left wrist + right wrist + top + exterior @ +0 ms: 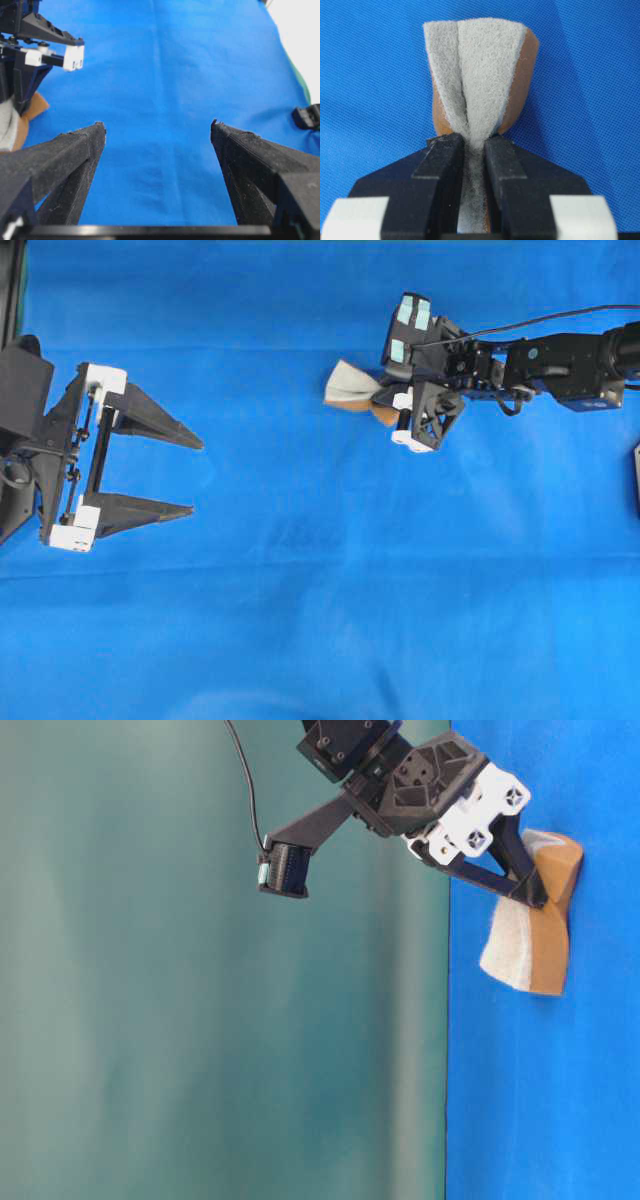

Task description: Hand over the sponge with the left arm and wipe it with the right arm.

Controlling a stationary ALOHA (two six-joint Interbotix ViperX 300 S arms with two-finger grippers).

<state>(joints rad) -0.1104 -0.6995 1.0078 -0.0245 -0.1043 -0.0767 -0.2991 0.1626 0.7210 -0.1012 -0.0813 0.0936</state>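
Farther from the lens, the black wedge-fingered right gripper (474, 147) pinches the small grey-topped, orange-backed foam sponge (479, 75) above the blue cloth (320, 590); it crumples, soft and light, best gripped mid-body. The left gripper (192, 478) gapes wide, empty

You lose the sponge's (475, 85) pinched end between the right gripper's (474, 150) fingers; in the left wrist view, the frame's left edge cuts it off.

no legible text, labels, brands, numbers or signs anywhere
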